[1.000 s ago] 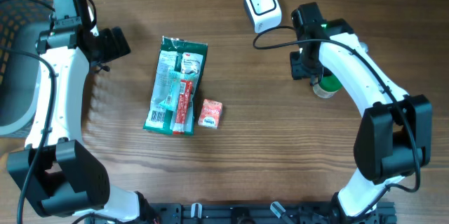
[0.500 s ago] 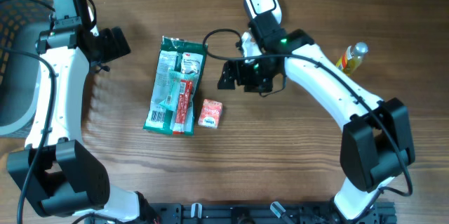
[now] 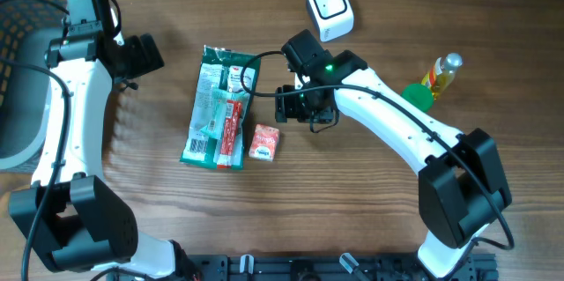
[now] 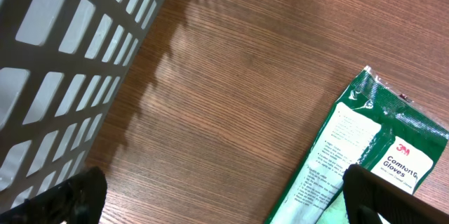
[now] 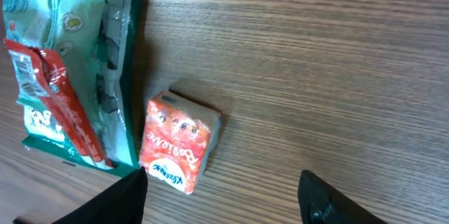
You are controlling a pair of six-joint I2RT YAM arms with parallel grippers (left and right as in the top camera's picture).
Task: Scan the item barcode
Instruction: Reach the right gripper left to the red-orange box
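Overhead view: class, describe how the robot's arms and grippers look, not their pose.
The left arm and right arm have white curved links and bulky black joints. The left gripper and right gripper are black. Thin black cables trail along both arms; a green light glows near the right wrist.

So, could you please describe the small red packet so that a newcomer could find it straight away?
Seen from overhead, find the large green glove pack lying mid-way across the wooden table. Beside its lower right corner lies the small red packet. Unlike the long red stick on top of the green pack, it is short, boxy and lies directly on the wood.
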